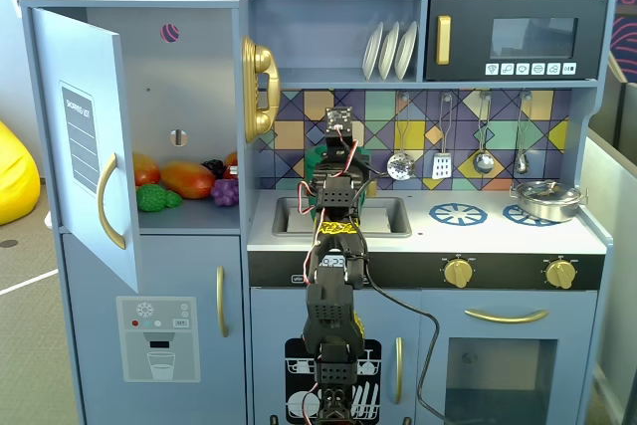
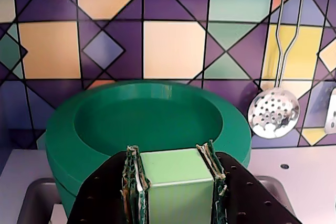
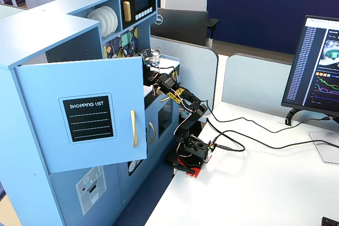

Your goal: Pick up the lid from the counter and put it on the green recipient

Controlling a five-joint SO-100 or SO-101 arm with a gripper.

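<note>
In the wrist view my gripper [image 2: 172, 153] is shut on the light-green square knob [image 2: 176, 174] of the lid. Behind it is the wide, dark-green round recipient [image 2: 64, 200], its recessed top in plain view. I cannot tell whether the lid rests on it or hangs just above. In a fixed view the arm [image 1: 336, 246] reaches over the sink [image 1: 383, 214] and hides the lid and part of the recipient. In the other fixed view the gripper end [image 3: 157, 79] is at the counter, partly behind the open door.
A slotted spoon [image 2: 274, 111] hangs on the tiled wall to the right. A silver pan [image 1: 544, 198] sits on the right blue burner ring, with a bare burner ring [image 1: 458, 213] beside it. The fridge door [image 1: 85, 146] stands open at the left, with toy food [image 1: 184, 180] inside.
</note>
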